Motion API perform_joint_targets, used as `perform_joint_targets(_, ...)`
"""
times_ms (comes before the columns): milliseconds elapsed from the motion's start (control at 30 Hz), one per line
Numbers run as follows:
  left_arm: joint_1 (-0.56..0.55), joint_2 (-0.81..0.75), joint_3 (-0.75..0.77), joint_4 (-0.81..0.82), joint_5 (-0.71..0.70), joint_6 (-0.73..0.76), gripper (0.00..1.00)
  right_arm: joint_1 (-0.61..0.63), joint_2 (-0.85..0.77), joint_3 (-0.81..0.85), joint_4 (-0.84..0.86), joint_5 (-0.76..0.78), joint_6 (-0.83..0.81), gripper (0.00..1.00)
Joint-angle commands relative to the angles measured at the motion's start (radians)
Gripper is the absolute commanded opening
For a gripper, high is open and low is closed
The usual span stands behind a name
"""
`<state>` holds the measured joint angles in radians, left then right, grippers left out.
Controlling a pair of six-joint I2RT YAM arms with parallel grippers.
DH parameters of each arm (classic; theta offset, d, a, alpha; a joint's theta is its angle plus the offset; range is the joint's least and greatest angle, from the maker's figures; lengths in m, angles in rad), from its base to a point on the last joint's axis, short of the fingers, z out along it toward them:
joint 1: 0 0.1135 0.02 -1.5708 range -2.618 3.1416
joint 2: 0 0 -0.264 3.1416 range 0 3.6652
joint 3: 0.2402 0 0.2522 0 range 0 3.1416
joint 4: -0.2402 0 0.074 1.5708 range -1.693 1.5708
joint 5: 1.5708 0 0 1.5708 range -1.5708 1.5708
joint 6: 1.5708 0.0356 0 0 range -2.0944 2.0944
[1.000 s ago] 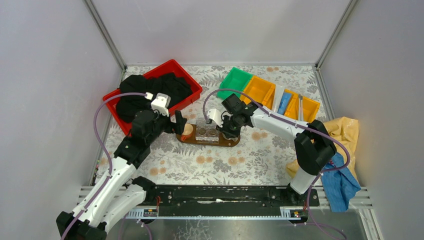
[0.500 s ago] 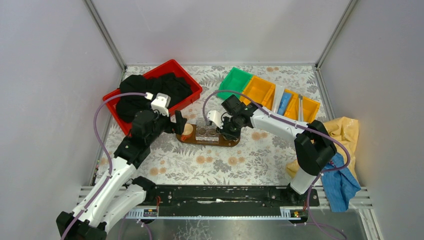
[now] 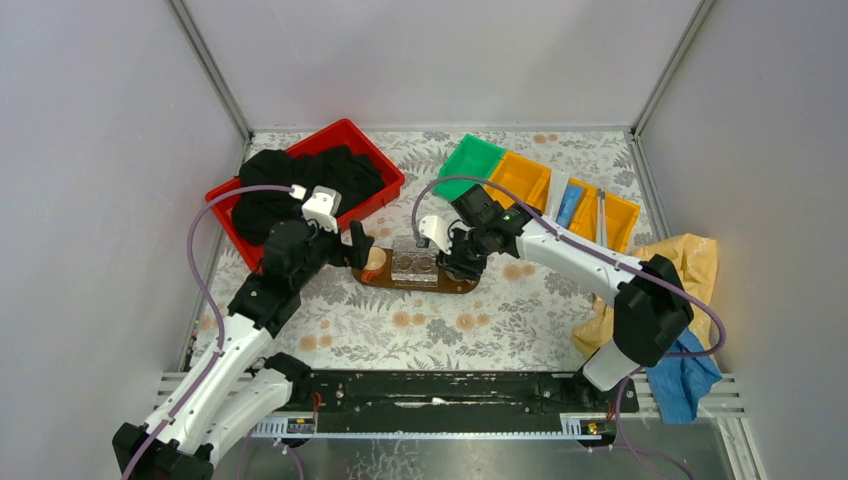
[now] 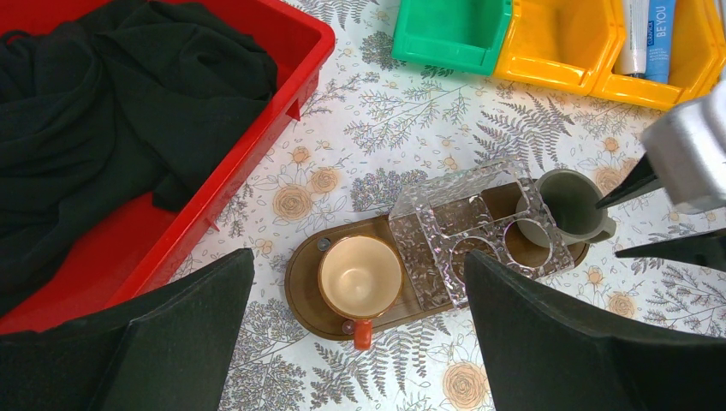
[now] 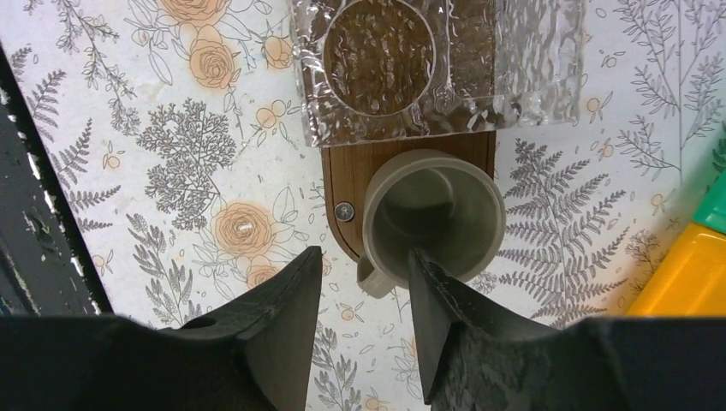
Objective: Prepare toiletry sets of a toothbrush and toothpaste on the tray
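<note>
My right pincer (image 5: 364, 257) stands narrowly parted astride the grey cup (image 5: 432, 214) handle at the tray (image 5: 342, 193) end, gripping nothing. My left pincer (image 4: 360, 291) gapes wide. Toothpaste tubes (image 4: 646, 34) lie in the yellow bin (image 4: 651, 86).

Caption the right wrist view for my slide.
Open right pincer flanks the grey cup handle at the tray end, beside the clear holder.

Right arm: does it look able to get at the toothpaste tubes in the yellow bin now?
Probably yes. The tubes lie uncovered in the open-topped yellow bin on its side, nothing over them.
</note>
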<state>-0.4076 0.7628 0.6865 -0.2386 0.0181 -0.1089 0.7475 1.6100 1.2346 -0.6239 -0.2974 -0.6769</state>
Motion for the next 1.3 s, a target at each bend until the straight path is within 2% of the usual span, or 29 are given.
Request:
perform_joint_targets(0, 0.007, -0.009, -0.012, 0.064, -0.011, 0.021, 1.00, 0.008, -0.069, 0.011, -0.044, -0.025, -0.049, 0.49)
perform_joint_targets(100, 0.007, -0.009, -0.011, 0.063, -0.009, 0.019, 1.00, -0.011, -0.098, -0.002, -0.050, -0.052, -0.067, 0.49)
perform_joint_targets(233, 0.007, -0.011, -0.011, 0.063, -0.007, 0.018, 1.00, -0.097, -0.132, 0.001, -0.051, -0.153, -0.056, 0.49)
perform_joint_targets(400, 0.007, -0.015, -0.010, 0.065, 0.001, 0.015, 1.00, -0.289, -0.200, -0.033, 0.022, -0.303, 0.027, 0.52)
perform_joint_targets(567, 0.007, -0.019, -0.010, 0.067, 0.007, 0.015, 1.00, -0.510, -0.269, -0.128, 0.227, -0.375, 0.222, 0.61)
perform_joint_targets(733, 0.007, -0.023, -0.011, 0.068, 0.015, 0.011, 1.00, -0.675, -0.243, -0.139, 0.348, -0.317, 0.411, 0.64)
perform_joint_targets(933, 0.007, -0.027, -0.012, 0.070, 0.025, 0.009, 1.00, -0.771, -0.133, -0.077, 0.424, -0.153, 0.611, 0.64)
perform_joint_targets(1100, 0.007, -0.031, -0.014, 0.071, 0.027, 0.009, 1.00, -0.837, -0.025, -0.001, 0.445, -0.096, 0.693, 0.59)
perform_joint_targets(1267, 0.007, -0.032, -0.014, 0.073, 0.032, 0.008, 1.00, -0.909, 0.092, 0.074, 0.465, -0.153, 0.725, 0.52)
